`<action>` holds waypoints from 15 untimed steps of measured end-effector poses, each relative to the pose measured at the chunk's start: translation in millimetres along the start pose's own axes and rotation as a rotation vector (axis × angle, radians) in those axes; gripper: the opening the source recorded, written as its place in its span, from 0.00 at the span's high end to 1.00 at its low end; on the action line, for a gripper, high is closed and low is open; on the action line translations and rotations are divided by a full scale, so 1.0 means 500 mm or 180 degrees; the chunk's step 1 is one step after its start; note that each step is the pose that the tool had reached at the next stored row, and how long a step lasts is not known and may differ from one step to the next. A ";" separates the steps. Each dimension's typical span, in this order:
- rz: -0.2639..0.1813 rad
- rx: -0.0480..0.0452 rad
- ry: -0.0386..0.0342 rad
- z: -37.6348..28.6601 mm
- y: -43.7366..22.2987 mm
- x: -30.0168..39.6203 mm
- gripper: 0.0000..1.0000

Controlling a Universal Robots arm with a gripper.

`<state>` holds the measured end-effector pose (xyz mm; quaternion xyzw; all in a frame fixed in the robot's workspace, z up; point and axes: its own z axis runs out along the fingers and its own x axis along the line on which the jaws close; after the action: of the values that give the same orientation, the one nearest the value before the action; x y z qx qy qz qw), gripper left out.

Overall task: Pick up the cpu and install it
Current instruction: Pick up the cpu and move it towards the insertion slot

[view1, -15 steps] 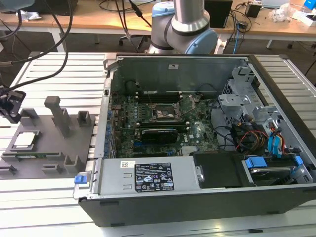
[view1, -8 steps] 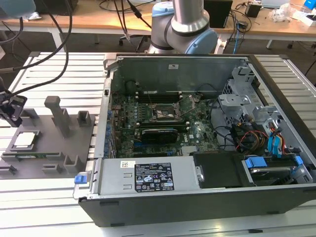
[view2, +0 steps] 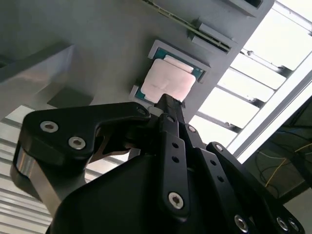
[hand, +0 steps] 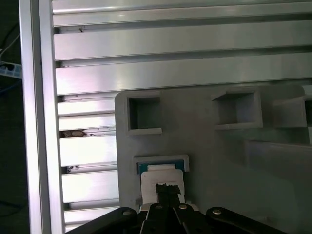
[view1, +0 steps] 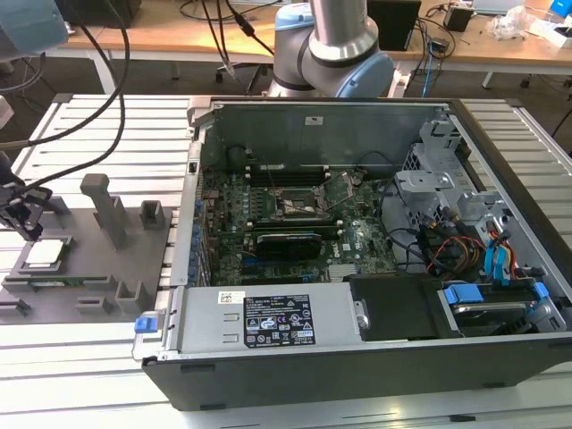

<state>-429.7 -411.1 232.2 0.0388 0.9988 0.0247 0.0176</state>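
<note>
- The surface [view1: 89, 116] is made of long silver metal slats, and everything sits on it.
- A big computer case [view1: 357, 380] lies open on the surface, on the exterior view's right.
- The robot arm [view1: 335, 45] stands behind the case; it is grey with blue caps.
- A grey plastic fixture [view1: 89, 259] lies flat on the surface on the exterior view's left, just beside the case. It has blocks that stick up and small square pockets.
- A green motherboard [view1: 232, 201] lies inside the case.
- The gripper [view1: 27, 231] is black and hangs over the far left corner of the fixture, right above the cpu. In both wrist views its two fingers are pressed together at the tips [hand: 166, 187] — closed, with nothing held between them.
- The socket [view1: 299, 204] is a square metal frame in the middle of the motherboard, well apart from the gripper.
- The cpu [view1: 45, 253] lies flat in its own pocket in the fixture — white-silver on top with a thin green edge [view2: 168, 83]. The gripper's tips point at its far edge; I cannot tell if they touch it.
</note>
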 end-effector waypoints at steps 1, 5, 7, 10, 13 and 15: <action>0.0000 0.0000 0.0002 0.004 -0.002 0.000 0.89; 0.0003 0.0001 0.0006 0.021 -0.007 0.002 0.89; 0.0004 0.0000 0.0007 0.028 -0.010 0.003 0.89; 0.0004 0.0000 0.0009 0.041 -0.012 0.003 0.89; 0.0004 0.0001 0.0011 0.048 -0.014 0.004 0.89; 0.0004 0.0001 0.0012 0.050 -0.014 0.004 0.89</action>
<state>-431.2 -416.8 206.6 0.0395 0.9988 0.0246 0.0157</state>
